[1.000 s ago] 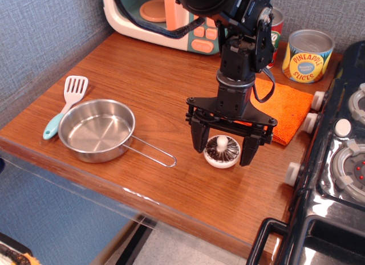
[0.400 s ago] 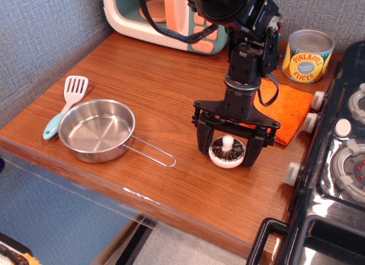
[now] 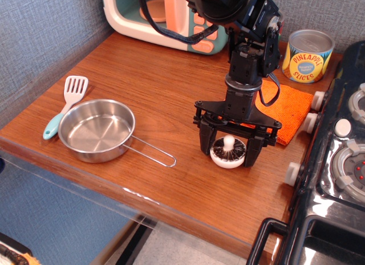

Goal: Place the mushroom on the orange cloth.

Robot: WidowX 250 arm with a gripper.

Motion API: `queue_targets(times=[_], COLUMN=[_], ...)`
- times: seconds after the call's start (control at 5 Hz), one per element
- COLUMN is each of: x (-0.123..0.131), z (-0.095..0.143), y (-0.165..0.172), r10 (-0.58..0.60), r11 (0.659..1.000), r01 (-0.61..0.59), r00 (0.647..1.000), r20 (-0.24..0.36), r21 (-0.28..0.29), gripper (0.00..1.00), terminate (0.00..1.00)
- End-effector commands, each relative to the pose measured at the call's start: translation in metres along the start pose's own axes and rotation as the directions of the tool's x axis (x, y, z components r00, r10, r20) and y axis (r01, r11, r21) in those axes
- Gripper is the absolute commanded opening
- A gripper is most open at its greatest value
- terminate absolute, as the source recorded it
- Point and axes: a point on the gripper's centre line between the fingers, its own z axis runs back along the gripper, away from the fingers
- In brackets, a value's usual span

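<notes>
The mushroom [image 3: 228, 153] lies on the wooden counter with its dark gills and white stem knob facing up. My gripper [image 3: 228, 157] points straight down over it. The black fingers [image 3: 205, 144] stand on either side of the cap, close to its rim, and the gripper is open. The mushroom rests on the counter. The orange cloth [image 3: 287, 108] lies flat just behind and to the right of the gripper, next to the stove. The arm hides its left part.
A steel pan [image 3: 96, 130] with a wire handle sits at the front left, with a white spatula [image 3: 67, 102] beside it. A toy microwave [image 3: 165, 17] and a pineapple can [image 3: 308, 55] stand at the back. A black toy stove [image 3: 342, 162] borders the right.
My gripper has shifted slightly right and lower around the mushroom. The mushroom has slid a little to the right with it, and the fingers stand a bit closer together.
</notes>
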Motion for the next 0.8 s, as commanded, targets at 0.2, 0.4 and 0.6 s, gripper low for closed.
queue_targets(times=[0.2, 0.4, 0.6], x=[0.065, 0.090, 0.100], z=[0.095, 0.083, 0.075], y=[-0.021, -0.033, -0.033], r10=[-0.028, -0.054, -0.049], r11=[0.994, 0.995, 0.997], r01=[0.056, 0.074, 0.063], r00=[0.963, 0.965, 0.970], r20=[0.266, 0.258, 0.239], r21=[-0.097, -0.066, -0.051], gripper=[0.00, 0.00, 0.00], terminate=[0.00, 0.00, 0.00])
